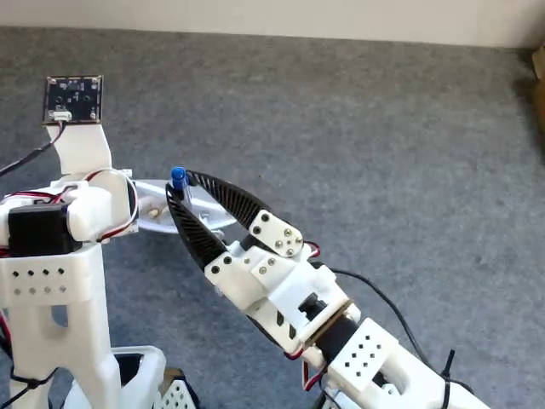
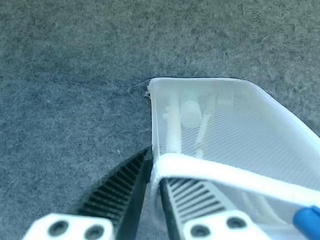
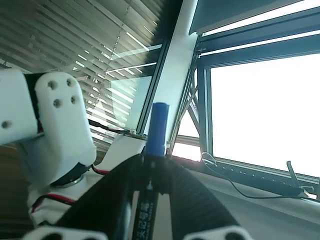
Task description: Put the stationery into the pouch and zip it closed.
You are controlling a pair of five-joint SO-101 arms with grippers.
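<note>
High view: pen (image 1: 178,177), right jaws across pouch (image 1: 157,223) (grey carpet (image 1: 383,128))

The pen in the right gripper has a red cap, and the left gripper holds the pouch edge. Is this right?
No. The cap is blue, not red, as the right wrist view shows. The right gripper holds the pen and the left gripper the pouch edge.
</note>
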